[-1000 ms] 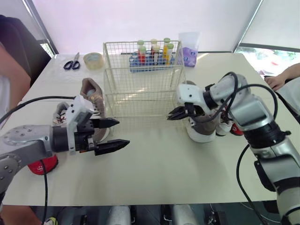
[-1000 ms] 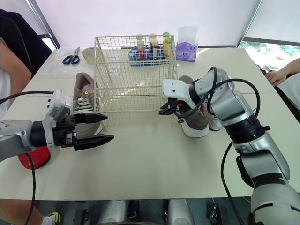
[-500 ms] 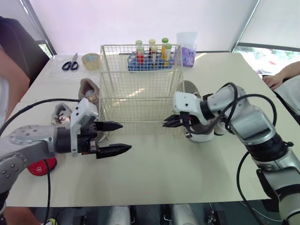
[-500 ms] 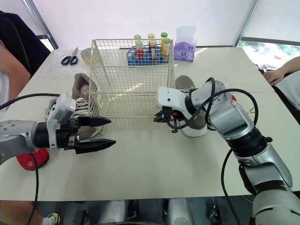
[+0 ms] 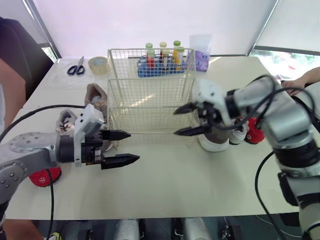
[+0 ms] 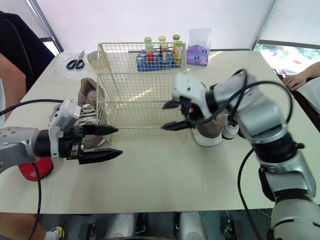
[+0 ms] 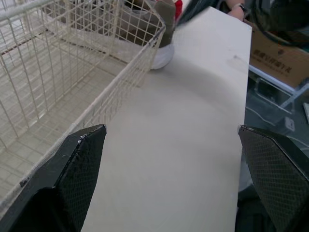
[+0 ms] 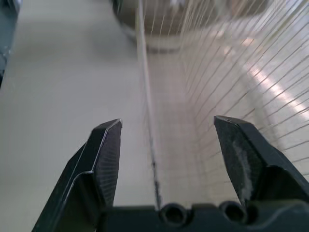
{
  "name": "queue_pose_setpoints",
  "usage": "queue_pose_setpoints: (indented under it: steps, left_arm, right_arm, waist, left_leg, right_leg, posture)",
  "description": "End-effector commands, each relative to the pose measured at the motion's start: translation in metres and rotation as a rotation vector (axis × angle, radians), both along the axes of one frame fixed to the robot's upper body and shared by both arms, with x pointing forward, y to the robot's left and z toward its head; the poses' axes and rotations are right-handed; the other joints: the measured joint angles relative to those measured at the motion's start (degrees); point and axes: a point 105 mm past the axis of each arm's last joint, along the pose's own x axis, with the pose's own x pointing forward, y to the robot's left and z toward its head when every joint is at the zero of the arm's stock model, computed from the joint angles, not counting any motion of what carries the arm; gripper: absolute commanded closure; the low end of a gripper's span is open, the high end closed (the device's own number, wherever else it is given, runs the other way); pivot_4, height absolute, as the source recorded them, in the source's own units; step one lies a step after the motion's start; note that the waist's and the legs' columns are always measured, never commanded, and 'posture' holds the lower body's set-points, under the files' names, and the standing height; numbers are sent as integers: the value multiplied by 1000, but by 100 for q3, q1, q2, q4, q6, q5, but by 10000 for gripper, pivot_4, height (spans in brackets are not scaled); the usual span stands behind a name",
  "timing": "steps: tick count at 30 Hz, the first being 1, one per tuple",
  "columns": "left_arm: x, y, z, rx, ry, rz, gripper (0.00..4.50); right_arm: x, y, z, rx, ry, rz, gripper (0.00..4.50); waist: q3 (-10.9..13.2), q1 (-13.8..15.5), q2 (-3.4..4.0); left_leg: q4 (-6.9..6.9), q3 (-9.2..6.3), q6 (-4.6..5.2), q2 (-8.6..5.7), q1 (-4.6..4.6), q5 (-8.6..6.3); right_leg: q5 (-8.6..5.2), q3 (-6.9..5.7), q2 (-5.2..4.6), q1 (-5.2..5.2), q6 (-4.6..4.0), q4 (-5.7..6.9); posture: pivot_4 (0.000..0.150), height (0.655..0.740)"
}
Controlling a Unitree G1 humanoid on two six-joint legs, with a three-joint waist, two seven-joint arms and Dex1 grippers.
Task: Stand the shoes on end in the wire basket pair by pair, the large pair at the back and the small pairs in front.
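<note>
The empty wire basket (image 5: 150, 95) stands mid-table. My left gripper (image 5: 134, 146) hovers open in front of its left corner, holding nothing. My right gripper (image 5: 175, 122) is open at the basket's front right corner; in the right wrist view a basket wire (image 8: 146, 101) runs between its fingers (image 8: 104, 159). A large taupe shoe (image 5: 96, 96) lies left of the basket, with a small grey shoe (image 5: 65, 121) and a red shoe (image 5: 44, 175) nearer me. Another taupe shoe (image 5: 214, 139) stands right of the basket, behind the right gripper, beside small white and red shoes (image 5: 248, 132).
Scissors (image 5: 76, 69) and a tape roll (image 5: 98, 64) lie at the back left. A blue rack of bottles (image 5: 162, 62) and a purple pack (image 5: 201, 54) stand behind the basket. A person's arm (image 5: 12, 85) is at the left edge, a hand (image 5: 299, 84) at the right.
My right gripper has gone from shut to open and lifted a little at the basket's right corner. The left gripper has stayed in place, open.
</note>
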Motion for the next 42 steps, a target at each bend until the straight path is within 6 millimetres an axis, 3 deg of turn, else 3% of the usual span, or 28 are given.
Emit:
queue_pose_setpoints:
  steps: [1,3,4,5,6,9,15,18,25,31,42]
  left_arm:
    - [2,0,8,-5,-29,-18,0]
    - [14,-1,22,-78,-86,13,0]
    - [21,-1,32,-131,-110,31,0]
    - [22,-4,39,-172,-121,23,0]
    - [21,-7,43,-193,-124,13,0]
    - [15,-18,45,-240,-106,-14,0]
    - [-7,-33,28,-256,23,-77,0]
    - [-8,-33,13,-209,72,-96,0]
    - [-17,-39,-6,-119,71,-160,0]
    - [-28,-49,-20,-119,91,-181,0]
    - [-21,-51,-24,-119,67,-137,0]
  right_arm:
    - [-11,-12,70,208,-125,3,11005]
    - [-1,-24,104,365,-193,-79,11005]
    - [10,-35,118,451,-248,-168,6682]
    - [21,-50,126,529,-278,-265,5292]
    - [27,-63,125,575,-288,-338,1558]
    - [36,-99,98,680,-284,-521,259]
    - [14,-144,-5,740,-186,-783,259]
    - [-3,-136,-47,735,-146,-883,259]
    - [-19,-123,-82,772,-97,-1017,259]
    - [-12,-109,-103,808,-19,-1039,259]
    - [18,-104,-132,729,6,-1073,259]
  waist:
    - [0,-13,0]
    - [0,-16,-1]
    - [-1,-15,-1]
    - [-6,-11,-10]
    - [-15,-10,-25]
    - [-29,1,-47]
    - [-18,10,-29]
    - [-19,-23,-21]
    - [-16,-24,-10]
    - [-15,-26,-10]
    - [-14,-19,-11]
  left_leg:
    - [0,1,1,-2,0,0]
    - [0,2,1,-2,1,-1]
    - [0,2,1,-1,8,-1]
    - [0,2,1,-1,13,-1]
    - [0,2,0,-1,14,0]
    - [1,2,1,-1,17,1]
    - [-4,5,-12,-20,16,9]
    - [-13,6,-24,-18,36,15]
    - [-19,-5,-12,2,65,7]
    - [-20,-3,-6,1,55,5]
    - [-20,-3,-5,0,53,5]
  right_leg:
    - [0,1,-1,0,0,-1]
    - [0,3,-1,-1,0,0]
    - [0,3,0,4,-1,1]
    - [0,3,1,8,-1,2]
    - [0,4,1,11,-2,2]
    - [0,7,-5,23,0,0]
    - [-14,22,-26,26,27,2]
    - [-16,29,-13,30,26,8]
    - [-33,36,18,48,2,2]
    - [-29,41,16,41,-18,-3]
    - [-32,41,18,38,-13,-4]
  posture:
    - [1500,7357]
    - [1500,7357]
    - [1500,7357]
    - [1500,7357]
    - [1500,7357]
    - [1500,7357]
    - [1500,7357]
    - [1500,7357]
    - [1500,7357]
    - [1500,7357]
    - [1500,7357]
